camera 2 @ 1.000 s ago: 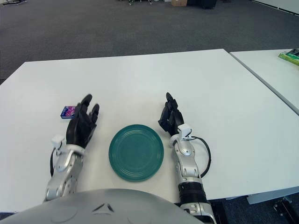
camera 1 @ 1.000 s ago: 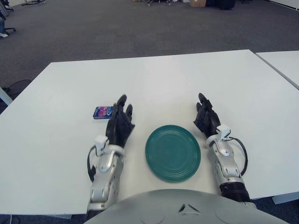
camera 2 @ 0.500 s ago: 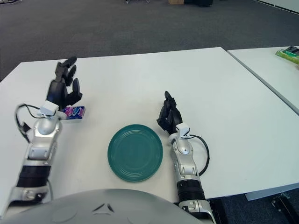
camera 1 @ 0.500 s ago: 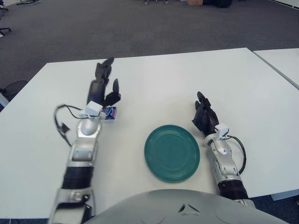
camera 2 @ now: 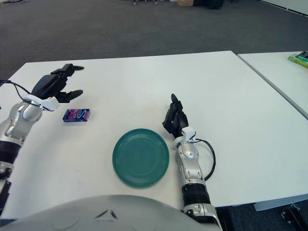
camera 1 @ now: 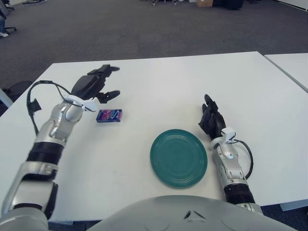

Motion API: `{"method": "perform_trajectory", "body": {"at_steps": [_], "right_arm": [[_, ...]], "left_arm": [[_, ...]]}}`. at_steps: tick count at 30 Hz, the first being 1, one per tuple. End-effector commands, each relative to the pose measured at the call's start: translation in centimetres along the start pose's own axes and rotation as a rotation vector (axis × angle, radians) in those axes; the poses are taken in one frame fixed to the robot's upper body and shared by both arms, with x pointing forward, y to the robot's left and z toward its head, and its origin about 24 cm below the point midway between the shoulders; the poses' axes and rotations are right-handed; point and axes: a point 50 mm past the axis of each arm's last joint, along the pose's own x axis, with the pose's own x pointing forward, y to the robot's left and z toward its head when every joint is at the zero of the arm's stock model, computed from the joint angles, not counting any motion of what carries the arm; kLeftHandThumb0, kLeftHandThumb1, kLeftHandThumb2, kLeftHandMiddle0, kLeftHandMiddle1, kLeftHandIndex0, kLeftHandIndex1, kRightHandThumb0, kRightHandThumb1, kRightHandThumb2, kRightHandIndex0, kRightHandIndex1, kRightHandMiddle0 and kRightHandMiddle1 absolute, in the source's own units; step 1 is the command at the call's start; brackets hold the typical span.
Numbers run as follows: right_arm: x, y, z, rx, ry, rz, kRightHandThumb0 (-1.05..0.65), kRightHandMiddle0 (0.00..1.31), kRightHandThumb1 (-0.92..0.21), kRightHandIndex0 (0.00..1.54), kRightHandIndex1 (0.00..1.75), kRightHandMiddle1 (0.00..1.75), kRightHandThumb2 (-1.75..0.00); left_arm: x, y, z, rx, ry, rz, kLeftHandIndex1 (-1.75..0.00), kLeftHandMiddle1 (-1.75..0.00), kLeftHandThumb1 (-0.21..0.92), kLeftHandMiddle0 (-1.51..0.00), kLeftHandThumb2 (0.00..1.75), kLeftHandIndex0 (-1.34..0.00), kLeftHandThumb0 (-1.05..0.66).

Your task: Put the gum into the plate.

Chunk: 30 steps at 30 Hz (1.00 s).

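Note:
A small blue and purple gum pack [camera 1: 109, 115] lies flat on the white table [camera 1: 163, 82], left of a round teal plate [camera 1: 178, 157] that has nothing on it. My left hand [camera 1: 98, 83] hovers above and just behind the gum, fingers spread, holding nothing. Its forearm reaches in from the left edge. My right hand [camera 1: 211, 120] shows just right of the plate, fingers together and relaxed, also holding nothing.
A second white table [camera 1: 291, 65] stands to the right across a narrow gap, with a green object [camera 2: 299, 58] on it. Grey carpet lies beyond the table's far edge.
My left hand has swung out from beside the plate to the left, risen, and now hovers behind the gum with its fingers pointing right. The gum, plate and right hand stayed put.

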Motion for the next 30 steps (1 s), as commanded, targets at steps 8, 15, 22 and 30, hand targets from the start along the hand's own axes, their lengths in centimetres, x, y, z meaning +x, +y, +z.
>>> {"method": "perform_trajectory", "body": {"at_steps": [8,15,22,30], "right_arm": [[-2.4,-0.7,-4.3,0.019,0.221,-0.037,-0.78,0.00,-0.92,0.10,0.01,0.22,-0.95],[-2.5,-1.0,-4.2,0.015,0.227,-0.035,-0.79,0.00,-0.92,0.08,0.00,0.19,-0.95],[-2.4,-1.1,-4.2,0.016,0.233,-0.036,-0.78,0.00,-0.92,0.09,0.01,0.19,-0.95],[-2.4,-1.3,-4.2,0.014,0.236,-0.038,-0.78,0.00,-0.92,0.10,0.01,0.21,-0.96]], "left_arm": [[-0.9,-3.1,-2.9,0.120,0.045,-0.335,-0.83,-0.01,0.92,-0.20,0.42,0.00,-1.05],[-1.1,-4.8,-3.7,0.075,0.068,-0.464,-0.64,0.00,0.92,-0.11,0.46,0.00,-1.05],[-1.5,-6.6,-3.7,0.043,0.082,-0.539,-0.58,0.00,0.92,-0.07,0.45,0.00,-1.05],[-1.7,-8.0,-3.5,0.020,0.089,-0.610,-0.55,0.00,0.92,-0.05,0.45,0.00,-1.05]]}}
